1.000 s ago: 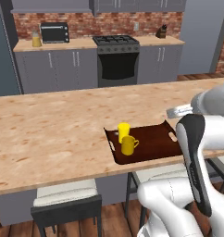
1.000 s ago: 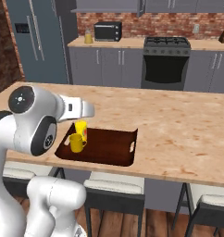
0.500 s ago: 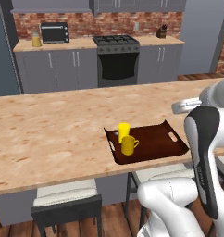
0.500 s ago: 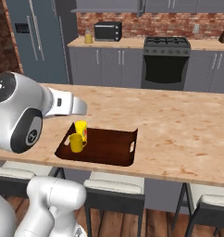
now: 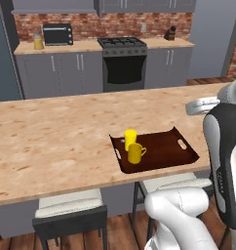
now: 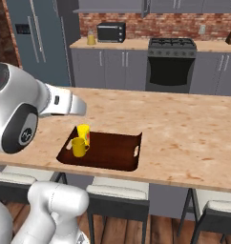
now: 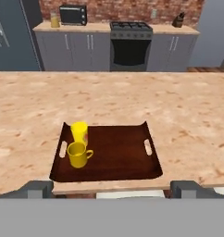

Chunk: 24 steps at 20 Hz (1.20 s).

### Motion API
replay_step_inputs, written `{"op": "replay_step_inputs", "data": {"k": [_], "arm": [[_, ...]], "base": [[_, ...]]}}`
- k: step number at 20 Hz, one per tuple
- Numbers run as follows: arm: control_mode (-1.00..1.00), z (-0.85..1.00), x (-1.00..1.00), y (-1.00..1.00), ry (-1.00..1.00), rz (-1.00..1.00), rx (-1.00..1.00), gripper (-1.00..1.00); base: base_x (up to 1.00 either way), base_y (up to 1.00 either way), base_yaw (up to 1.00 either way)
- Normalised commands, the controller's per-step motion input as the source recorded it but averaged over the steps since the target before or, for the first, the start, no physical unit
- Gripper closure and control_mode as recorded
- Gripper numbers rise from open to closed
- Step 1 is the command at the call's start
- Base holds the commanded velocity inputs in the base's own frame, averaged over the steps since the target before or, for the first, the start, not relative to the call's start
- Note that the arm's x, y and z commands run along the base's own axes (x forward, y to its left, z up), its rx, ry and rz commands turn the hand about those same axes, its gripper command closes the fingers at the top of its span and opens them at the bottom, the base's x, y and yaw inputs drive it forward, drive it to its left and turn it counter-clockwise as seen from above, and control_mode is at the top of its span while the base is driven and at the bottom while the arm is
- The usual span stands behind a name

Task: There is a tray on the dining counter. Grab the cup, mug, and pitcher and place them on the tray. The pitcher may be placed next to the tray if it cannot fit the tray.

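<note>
the cup [image 7: 79,131] and mug [image 7: 78,154] already stand at nine o'clock on the tray [image 7: 123,159], the pitcher [image 7: 54,20] waits on the far worktop, pincer [image 7: 112,189] apart and empty.

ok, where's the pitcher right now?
The pitcher stands on the far grey-cabinet counter against the brick wall, just left of the black toaster oven and right of the fridge; it is not on the dining counter.

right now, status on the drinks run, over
Gripper open, empty, raised, short of tray. Cup and mug on tray. Pitcher on far counter by toaster oven.
</note>
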Motion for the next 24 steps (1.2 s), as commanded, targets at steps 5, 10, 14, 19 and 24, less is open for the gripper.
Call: {"op": "replay_step_inputs", "data": {"k": [5, 10, 14, 19, 24], "arm": [[1.00, 0.00, -0.10, 0.00, 0.00, 0.00, 0.00, -1.00], [1.00, 0.00, 0.00, 0.00, 0.00, 0.00, 0.00, -1.00], [1.00, 0.00, 0.00, 0.00, 0.00, 0.00, 0.00, -1.00], [1.00, 0.00, 0.00, 0.00, 0.00, 0.00, 0.00, -1.00], [1.00, 0.00, 0.00, 0.00, 0.00, 0.00, 0.00, -1.00]], "base": [[-0.45, 0.03, 0.00], [-1.00, 0.41, 0.00], [-1.00, 0.93, 0.00], [-0.79, 1.00, 0.00], [-0.38, 1.00, 0.00]]}}
